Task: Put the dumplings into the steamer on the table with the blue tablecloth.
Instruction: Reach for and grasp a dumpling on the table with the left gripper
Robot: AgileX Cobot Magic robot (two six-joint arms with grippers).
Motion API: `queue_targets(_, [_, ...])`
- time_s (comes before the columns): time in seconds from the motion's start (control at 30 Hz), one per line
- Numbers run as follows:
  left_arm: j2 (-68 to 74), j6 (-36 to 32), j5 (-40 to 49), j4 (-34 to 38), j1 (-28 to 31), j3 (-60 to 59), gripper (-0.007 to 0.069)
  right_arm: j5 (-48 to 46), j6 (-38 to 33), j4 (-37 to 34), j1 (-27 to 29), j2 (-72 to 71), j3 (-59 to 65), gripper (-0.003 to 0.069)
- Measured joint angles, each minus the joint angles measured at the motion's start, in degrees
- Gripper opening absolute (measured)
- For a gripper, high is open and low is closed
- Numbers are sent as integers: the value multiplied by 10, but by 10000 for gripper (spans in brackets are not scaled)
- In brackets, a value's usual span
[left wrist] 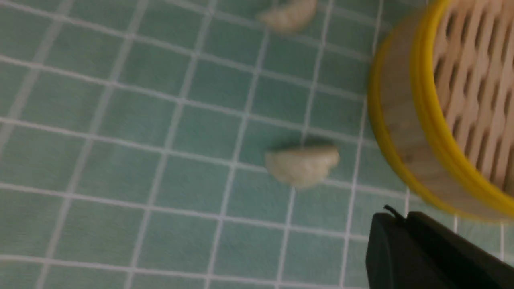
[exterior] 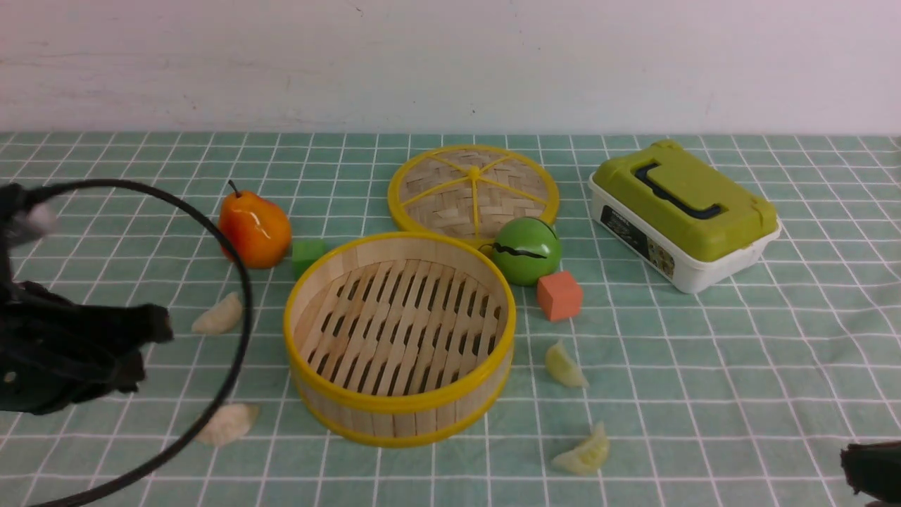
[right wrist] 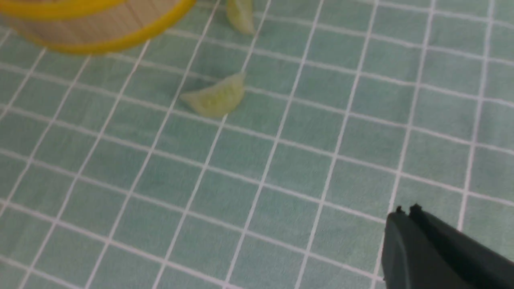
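Dumplings (exterior: 220, 315) lie on the tabletop (exterior: 704, 394) around the steamer (exterior: 399, 412), two cream left of it, two yellow-green right. Left fingers (left wrist: 385, 245) and right fingers (right wrist: 397, 245) are each pressed together.

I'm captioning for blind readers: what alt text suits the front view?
An empty bamboo steamer sits centre on a teal grid tablecloth, two cream dumplings left of it, two yellow-green dumplings right. Beyond and beside it lie a woven lid, pear, green ball, green cube, orange cube and green box; the left gripper and right gripper show at near edges.
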State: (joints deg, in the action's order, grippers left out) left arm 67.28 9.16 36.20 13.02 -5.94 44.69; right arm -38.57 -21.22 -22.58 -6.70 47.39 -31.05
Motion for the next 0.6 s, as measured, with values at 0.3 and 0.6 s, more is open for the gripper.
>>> queue_targets(0.3, [206,-223,73,47,0,196,70,33,-74,-70,-3,47,-1,-4])
queue_targets(0.6, [405,-237,49,-117,0,358,360,39,-79,-87,-3,47,-3,-1])
